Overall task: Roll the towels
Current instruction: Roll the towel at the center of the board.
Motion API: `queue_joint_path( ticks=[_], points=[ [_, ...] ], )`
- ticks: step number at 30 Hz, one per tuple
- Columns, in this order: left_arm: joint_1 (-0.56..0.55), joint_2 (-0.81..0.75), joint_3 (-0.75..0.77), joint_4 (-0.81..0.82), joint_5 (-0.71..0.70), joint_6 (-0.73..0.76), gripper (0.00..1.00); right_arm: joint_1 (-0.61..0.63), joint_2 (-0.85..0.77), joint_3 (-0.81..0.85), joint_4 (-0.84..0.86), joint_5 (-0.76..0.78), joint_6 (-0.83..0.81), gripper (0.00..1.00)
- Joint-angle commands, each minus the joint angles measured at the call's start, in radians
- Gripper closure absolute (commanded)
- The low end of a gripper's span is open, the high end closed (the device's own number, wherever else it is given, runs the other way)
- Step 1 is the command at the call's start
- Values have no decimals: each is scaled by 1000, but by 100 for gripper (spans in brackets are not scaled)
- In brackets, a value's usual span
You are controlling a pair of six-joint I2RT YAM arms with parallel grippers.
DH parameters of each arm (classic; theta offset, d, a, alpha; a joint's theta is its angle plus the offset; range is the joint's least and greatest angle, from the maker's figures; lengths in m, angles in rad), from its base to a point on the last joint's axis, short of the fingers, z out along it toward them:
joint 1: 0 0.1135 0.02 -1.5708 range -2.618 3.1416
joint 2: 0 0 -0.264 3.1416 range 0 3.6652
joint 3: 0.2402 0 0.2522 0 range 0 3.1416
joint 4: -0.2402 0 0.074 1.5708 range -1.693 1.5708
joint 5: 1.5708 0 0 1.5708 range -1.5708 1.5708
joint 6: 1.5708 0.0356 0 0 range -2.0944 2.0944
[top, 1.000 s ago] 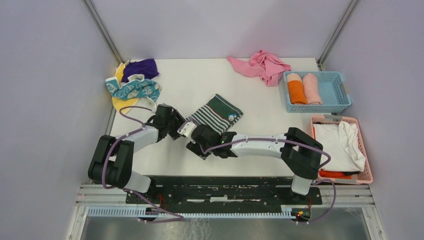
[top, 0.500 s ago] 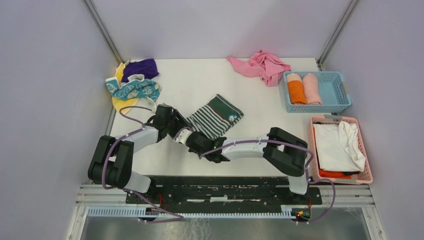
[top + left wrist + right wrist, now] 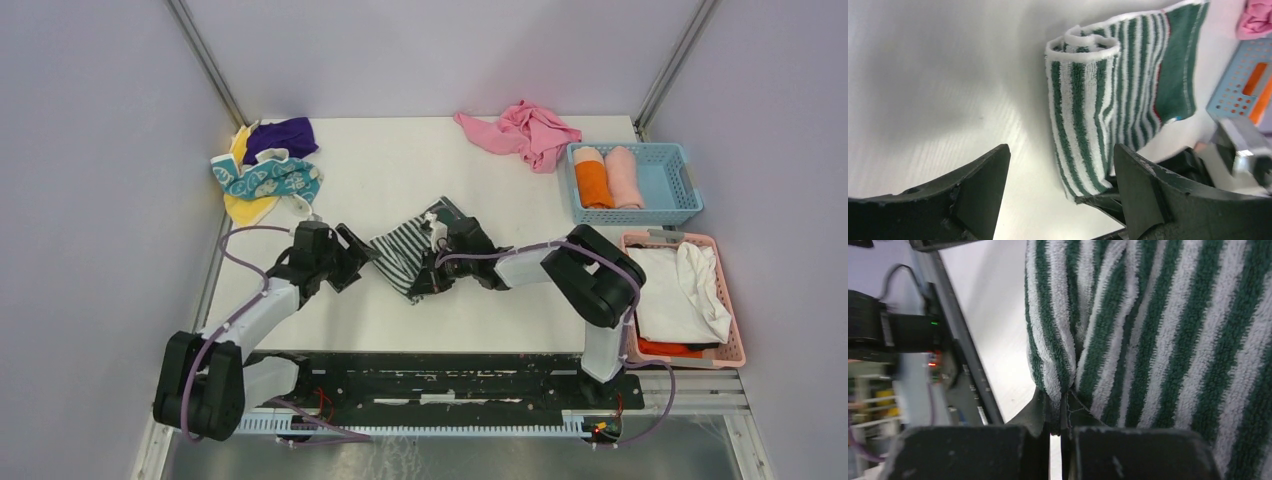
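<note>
The green-and-white striped towel [image 3: 400, 250] lies mid-table, its near part rolled over into a loose tube. In the left wrist view the towel [image 3: 1098, 100] shows a curled end at the top. My left gripper [image 3: 360, 252] stands open just left of it, and the left gripper [image 3: 1060, 150] has only the table and the towel's lower corner between its fingers. My right gripper [image 3: 425, 272] is shut on the towel's edge; in its own view the right gripper [image 3: 1060, 412] pinches a fold of the towel [image 3: 1158, 340]. Teal [image 3: 268, 180], yellow [image 3: 245, 208] and purple [image 3: 283, 135] towels are heaped at the far left.
A pink cloth [image 3: 525, 130] lies at the back. The blue basket [image 3: 682, 152] at the right holds rolled orange and pink towels. Below it the pink basket [image 3: 722, 248] holds white fabric. The table's left edge runs close to the towel heap.
My right gripper closed on the striped towel's near edge. My left gripper rose and opened wider.
</note>
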Motion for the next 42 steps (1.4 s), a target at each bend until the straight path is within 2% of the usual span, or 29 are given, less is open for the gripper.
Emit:
queue_joint_path(
  ticks=[1,3,6,9,11,16,22,28,33,36,38,42],
  points=[
    [5,-75,-38,51,92,-78,17,-46,83,-119,503,-268,464,100],
    [5,-80,-54,81,104,-95,16,-71,135,-167,684,-284,602,99],
    [5,-53,-45,116,119,-103,16,-97,207,-214,849,-278,750,99],
    [4,0,-27,151,136,-112,16,-109,261,-244,924,-272,826,100],
    [4,42,-12,184,148,-120,16,-112,272,-264,908,-263,830,100],
    [3,171,43,246,154,-118,17,-118,246,-282,717,-239,747,99],
    [-6,317,90,311,161,-121,22,-128,253,-283,639,-238,721,100],
    [-21,429,125,257,109,-90,32,-132,214,-277,527,-229,658,99],
    [-25,476,130,164,47,-38,43,-132,108,-258,283,-186,513,98],
    [-31,493,131,131,34,-18,54,-129,24,-226,119,-142,398,93],
    [-35,495,138,101,34,-6,64,-121,-38,-201,-19,-93,317,84],
    [-54,474,157,29,21,22,76,-61,-188,-115,-309,79,113,71]
  ],
)
